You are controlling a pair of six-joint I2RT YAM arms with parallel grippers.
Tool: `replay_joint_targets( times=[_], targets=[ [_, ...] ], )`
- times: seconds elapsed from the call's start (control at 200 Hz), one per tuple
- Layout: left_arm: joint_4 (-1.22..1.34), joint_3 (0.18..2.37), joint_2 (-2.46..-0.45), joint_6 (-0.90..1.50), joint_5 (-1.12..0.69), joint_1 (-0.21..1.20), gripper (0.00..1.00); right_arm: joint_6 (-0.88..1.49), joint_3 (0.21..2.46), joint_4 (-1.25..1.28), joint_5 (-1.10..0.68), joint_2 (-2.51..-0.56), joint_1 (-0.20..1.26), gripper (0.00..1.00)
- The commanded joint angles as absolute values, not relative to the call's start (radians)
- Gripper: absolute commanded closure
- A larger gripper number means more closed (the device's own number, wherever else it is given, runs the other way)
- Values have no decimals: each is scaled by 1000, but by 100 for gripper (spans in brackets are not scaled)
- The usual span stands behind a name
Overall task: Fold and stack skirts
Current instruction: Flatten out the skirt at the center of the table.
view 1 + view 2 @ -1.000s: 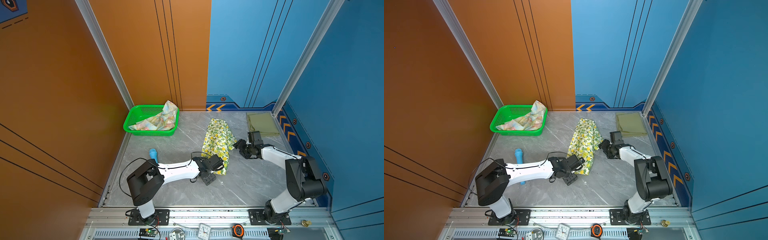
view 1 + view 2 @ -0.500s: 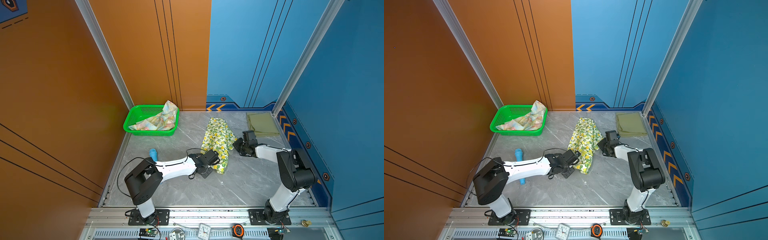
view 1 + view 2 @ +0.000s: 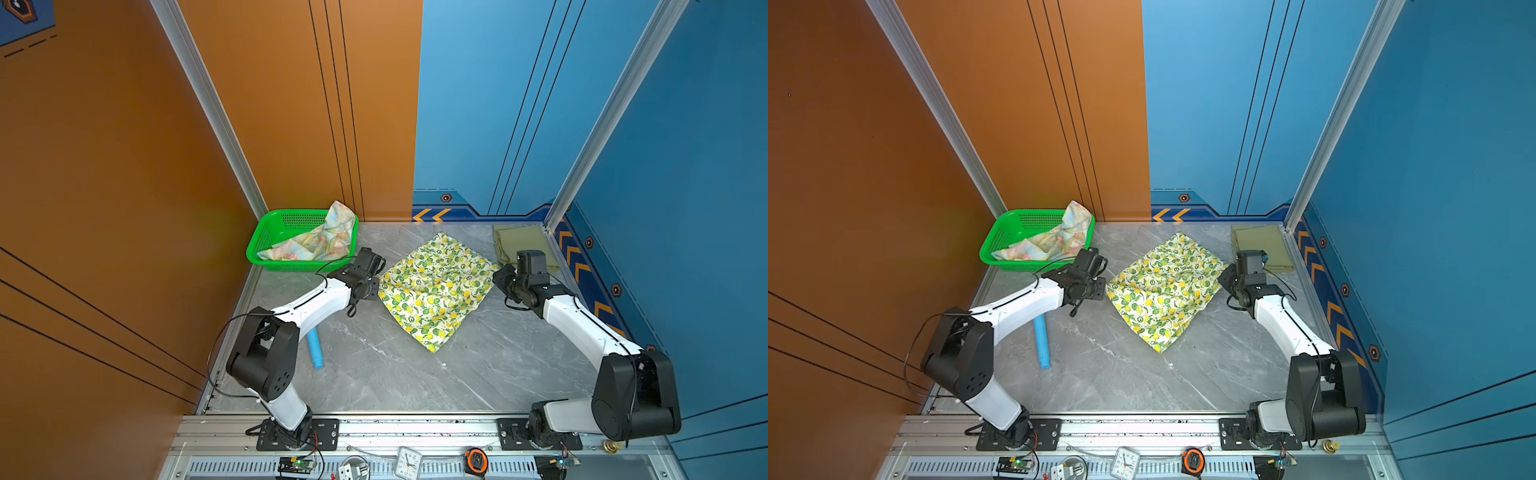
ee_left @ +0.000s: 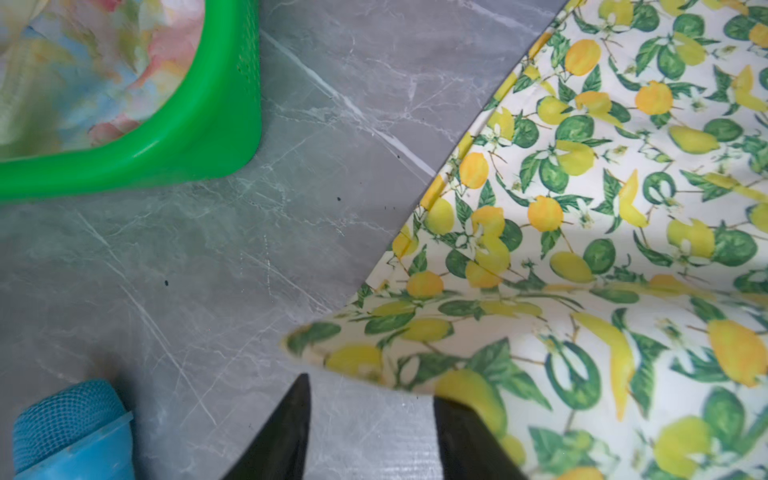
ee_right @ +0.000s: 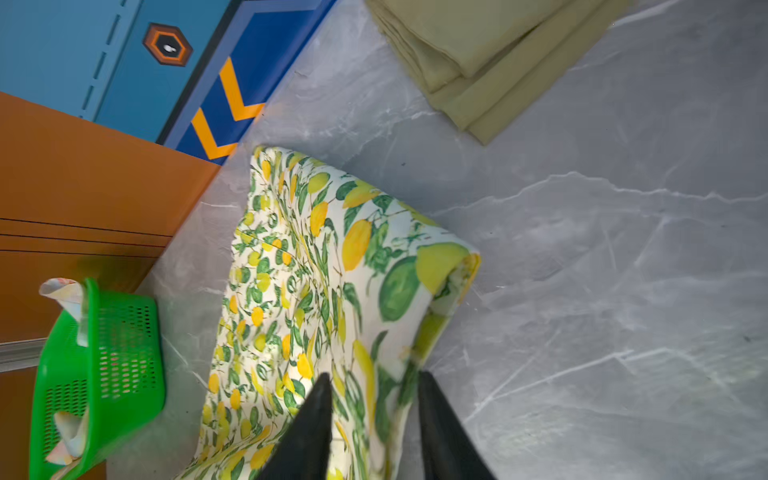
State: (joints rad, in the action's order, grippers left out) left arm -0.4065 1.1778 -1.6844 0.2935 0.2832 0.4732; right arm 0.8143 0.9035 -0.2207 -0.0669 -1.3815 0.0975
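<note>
The lemon-print skirt (image 3: 436, 291) is spread out but rumpled in the middle of the grey table, its left and right corners still raised. My left gripper (image 3: 376, 286) sits at its left corner, open; in the left wrist view bare table shows between the fingers (image 4: 291, 424) and the cloth corner (image 4: 374, 353) lies just past the tips. My right gripper (image 5: 372, 376) is at the skirt's right corner, jaws apart, with the skirt's edge (image 5: 374, 291) lying loose between them. The olive-green skirt (image 3: 523, 245) rests folded at the back right. The pastel flowered skirt (image 3: 316, 243) is bunched in the basket.
The green perforated basket (image 3: 257, 249) stands at the back left, close to my left wrist. A light-blue toy (image 3: 314, 349) lies by the left arm. Walls enclose the table on three sides. A clock (image 3: 409, 461) and a tape measure (image 3: 476, 459) sit on the front rail.
The lemon skirt was a narrow bunched strip; the two grippers closed on it and drew apart sideways, spreading it wide. Both now stand open at its left and right corners.
</note>
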Motion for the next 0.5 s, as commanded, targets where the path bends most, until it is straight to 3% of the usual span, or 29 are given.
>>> replay_joint_targets(
  times=[0.0,0.11,0.235,0.496],
  targets=[
    [-476,1228,-1685,326,302,502,18,726,880,-324,-50,-1329,102,30],
    [-498,1226,-1662,355,286,509,10,698,850,-348,-28,-1267,104,25],
    [-499,1199,-1622,358,286,563,9,662,856,-391,-23,-1247,96,25],
    [-495,1146,-1593,328,316,814,12,631,867,-411,-85,-1296,44,28]
  ],
)
